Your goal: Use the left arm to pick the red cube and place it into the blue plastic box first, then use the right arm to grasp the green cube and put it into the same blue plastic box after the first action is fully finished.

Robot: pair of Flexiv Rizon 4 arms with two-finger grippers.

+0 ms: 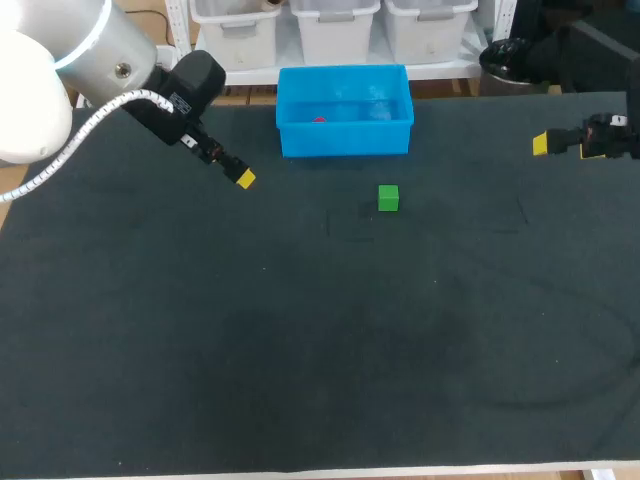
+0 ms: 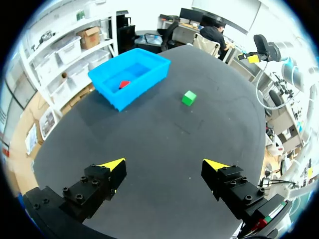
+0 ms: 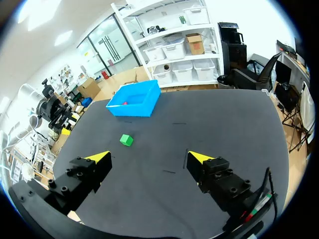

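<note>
Currently the left arm is reaching in from the far-left corner, its left end effector (image 1: 241, 177) hanging above the desk (image 1: 300, 350) just left of the blue plastic box (image 1: 345, 138) and tilted toward the middle. In the left wrist view the left end effector (image 2: 164, 167) is standing released, yellow tips spread wide with only bare desk between them. The right arm is coming in at the far right edge, and the right end effector (image 1: 541, 144) is hovering well apart from the cubes. In the right wrist view the right end effector (image 3: 149, 158) is likewise gaping and gripping nothing.

The desk is showing a dark, matte top with a few faint scuff lines near its centre.

The red cube (image 1: 319, 119) is lying inside the blue plastic box (image 2: 142, 89), toward its left half, and it is also showing as a small red patch in both wrist views (image 2: 124, 84) (image 3: 124, 103). The green cube (image 1: 388, 198) is sitting flat on the desk just in front of the blue plastic box (image 3: 132, 109), apart from its wall, bright and square-edged (image 2: 188, 97) (image 3: 126, 140).
</note>
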